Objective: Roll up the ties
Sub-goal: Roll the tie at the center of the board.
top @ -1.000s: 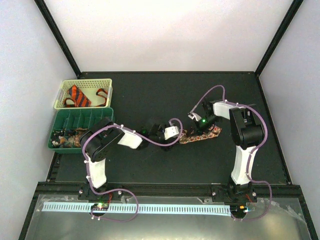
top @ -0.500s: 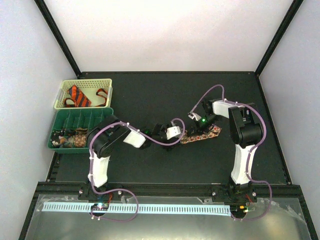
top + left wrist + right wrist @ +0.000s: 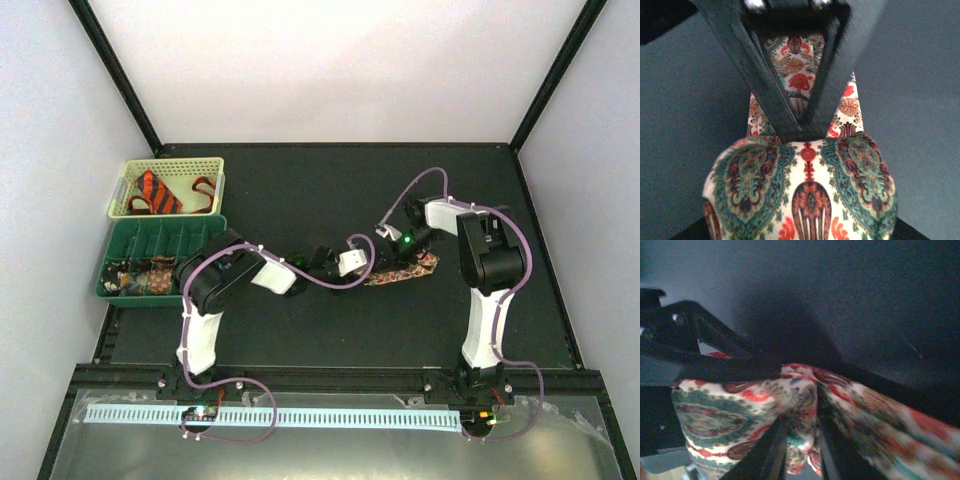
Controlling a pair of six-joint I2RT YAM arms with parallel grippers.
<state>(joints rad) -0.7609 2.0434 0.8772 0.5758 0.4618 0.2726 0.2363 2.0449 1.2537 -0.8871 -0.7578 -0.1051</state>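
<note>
The speckled brown-green-red tie (image 3: 405, 268) lies as a short strip in the middle of the black table. My left gripper (image 3: 371, 267) is at its left end. In the left wrist view its fingertips meet (image 3: 800, 131) and are shut on the fabric. A bulging fold of the tie (image 3: 805, 195) fills the foreground. My right gripper (image 3: 398, 251) is at the strip's upper side. In the right wrist view it (image 3: 801, 442) is shut on a bunched fold of the tie (image 3: 805, 410). The orange tie with black stripes (image 3: 158, 192) lies in the cream basket (image 3: 212, 165) at the left.
A green compartment tray (image 3: 170, 238) stands below the cream basket, with small dark patterned coils (image 3: 135, 281) along its front row. Purple cables loop over both arms. Black frame posts rise at the back corners of the table.
My left arm has stretched further right along the tie, and the visible strip has become shorter. The right gripper has stayed almost in place.
</note>
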